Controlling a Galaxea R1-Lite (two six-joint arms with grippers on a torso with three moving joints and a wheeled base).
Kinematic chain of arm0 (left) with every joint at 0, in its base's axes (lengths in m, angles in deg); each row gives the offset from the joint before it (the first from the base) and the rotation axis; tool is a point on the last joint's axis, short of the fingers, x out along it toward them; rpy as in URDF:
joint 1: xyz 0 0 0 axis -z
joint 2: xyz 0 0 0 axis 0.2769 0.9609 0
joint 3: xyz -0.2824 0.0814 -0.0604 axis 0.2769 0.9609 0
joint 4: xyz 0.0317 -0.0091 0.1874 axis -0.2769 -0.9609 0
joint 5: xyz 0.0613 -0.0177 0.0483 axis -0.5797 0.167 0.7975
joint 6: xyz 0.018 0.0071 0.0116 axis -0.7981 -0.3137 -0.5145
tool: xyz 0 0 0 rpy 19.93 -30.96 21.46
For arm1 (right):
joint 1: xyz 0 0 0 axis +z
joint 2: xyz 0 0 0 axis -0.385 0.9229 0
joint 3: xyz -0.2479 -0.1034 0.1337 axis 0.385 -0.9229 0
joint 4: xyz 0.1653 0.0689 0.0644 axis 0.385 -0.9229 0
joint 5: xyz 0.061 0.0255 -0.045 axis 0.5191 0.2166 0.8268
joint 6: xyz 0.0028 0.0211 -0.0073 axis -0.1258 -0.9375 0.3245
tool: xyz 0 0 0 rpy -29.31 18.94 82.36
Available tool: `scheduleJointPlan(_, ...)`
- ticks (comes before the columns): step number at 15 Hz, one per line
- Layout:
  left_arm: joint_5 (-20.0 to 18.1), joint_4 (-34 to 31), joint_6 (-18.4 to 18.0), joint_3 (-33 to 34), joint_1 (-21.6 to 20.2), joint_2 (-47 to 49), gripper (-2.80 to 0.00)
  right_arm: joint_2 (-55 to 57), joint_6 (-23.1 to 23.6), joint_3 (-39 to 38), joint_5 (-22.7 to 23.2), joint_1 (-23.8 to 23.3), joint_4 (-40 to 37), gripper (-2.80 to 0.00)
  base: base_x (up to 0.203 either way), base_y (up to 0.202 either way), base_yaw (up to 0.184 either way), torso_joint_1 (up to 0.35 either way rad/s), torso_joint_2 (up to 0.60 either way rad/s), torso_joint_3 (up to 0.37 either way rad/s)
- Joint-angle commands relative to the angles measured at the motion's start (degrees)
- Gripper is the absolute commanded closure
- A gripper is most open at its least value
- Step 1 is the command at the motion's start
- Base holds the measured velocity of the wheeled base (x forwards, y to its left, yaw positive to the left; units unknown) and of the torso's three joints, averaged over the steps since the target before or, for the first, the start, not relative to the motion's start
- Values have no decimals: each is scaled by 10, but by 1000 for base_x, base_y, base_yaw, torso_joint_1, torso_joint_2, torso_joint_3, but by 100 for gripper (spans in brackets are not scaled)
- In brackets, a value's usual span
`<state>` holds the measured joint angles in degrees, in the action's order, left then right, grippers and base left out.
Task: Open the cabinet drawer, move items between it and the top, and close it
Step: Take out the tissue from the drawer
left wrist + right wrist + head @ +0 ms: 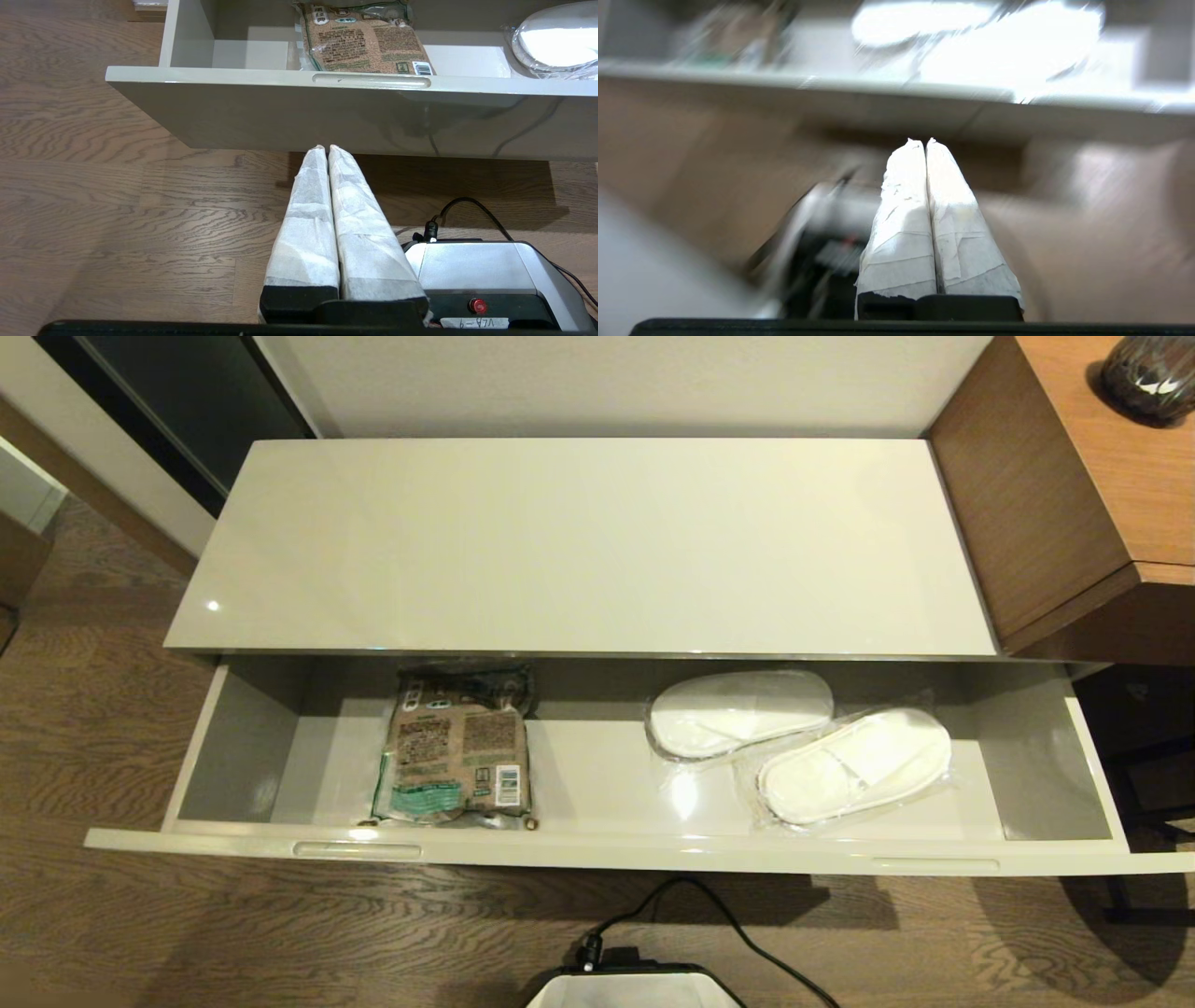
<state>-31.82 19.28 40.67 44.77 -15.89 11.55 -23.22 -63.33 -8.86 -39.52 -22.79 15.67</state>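
The cabinet drawer (597, 847) is pulled wide open under the glossy cream top (579, 541), which carries nothing. Inside on the right lie the two white wrapped slippers (803, 742), side by side. The small white packet with blue print is out of view. My left gripper (326, 148) is shut and empty, low over the floor just in front of the drawer's front panel (355, 116), below its left handle slot (371, 80). My right gripper (924, 141) is also shut and empty, in front of the drawer below the slippers (971, 42). Neither gripper shows in the head view.
A brown-and-green printed packet (457, 747) lies in the drawer's left half. A brown wood-grain desk (1074, 485) with a dark vase (1146, 373) stands at the right. My base and its black cable (691, 933) sit on the wood floor before the drawer.
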Motion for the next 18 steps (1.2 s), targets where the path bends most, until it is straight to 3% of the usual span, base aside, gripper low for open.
scheduleJointPlan(1, 0, 0, -1, 0, 0, 0, 0, -16, 19, -125, -30, 0, 210, 0, 0, 0, 0, 0, 0, 0)
scheduleJointPlan(3, 0, 0, 0, 0, 0, 1, 0, -17, 37, -139, -98, 1, 218, 0, 0, 0, 0, 0, 0, 0)
scheduleJointPlan(6, 0, 0, 0, 0, 0, 0, 0, -17, 73, -141, -145, 1, 199, 0, 0, 0, 0, 0, 0, 0)
scheduleJointPlan(8, 0, 0, 0, 0, 0, 0, 0, -19, 104, -137, -147, 1, 170, 0, 0, 0, 0, 0, 0, 0)
scheduleJointPlan(18, 0, 0, -1, 0, 0, 0, 0, -20, 99, -137, -148, 1, 171, 0, 0, 0, 0, 0, 0, 0)
